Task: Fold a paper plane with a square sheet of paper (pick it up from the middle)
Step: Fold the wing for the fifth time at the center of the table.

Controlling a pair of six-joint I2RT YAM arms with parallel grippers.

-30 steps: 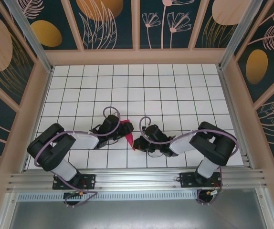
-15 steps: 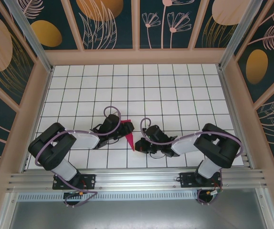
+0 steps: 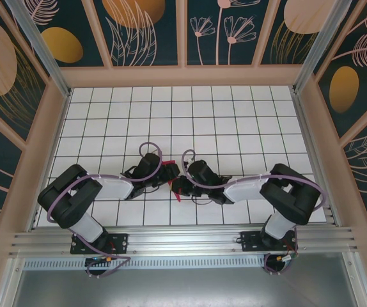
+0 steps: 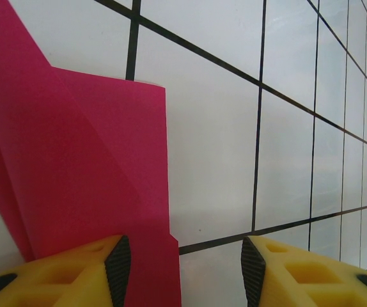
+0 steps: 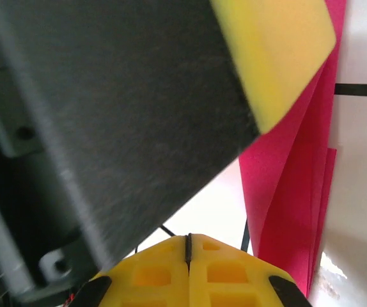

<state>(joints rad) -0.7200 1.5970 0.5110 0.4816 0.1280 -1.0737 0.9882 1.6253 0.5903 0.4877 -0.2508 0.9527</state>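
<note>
On the tiled tabletop (image 3: 234, 121), between both hands, we see the creased magenta paper (image 4: 87, 160). The left hand (image 4: 185, 256) gapes across its edge. The right hand (image 5: 188, 246) is closed, its view half blocked by the left.

Black arms (image 3: 75, 198), white forearm shells (image 3: 114, 188), looping purple cables (image 3: 150, 146), yellow fingers (image 4: 62, 278), perhaps black-padded.

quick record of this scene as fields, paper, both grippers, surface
paper: folded magenta-pink paper sheet, creased into overlapping layers with a straight edge
surface: white tiled table with black grid lines, paper resting on it
left gripper: open, one yellow finger over the paper, the other over bare table
right gripper: shut, yellow fingers pressed together, paper just beside them, nothing between
layout: both grippers close together over the paper, near the table's front middle
</note>
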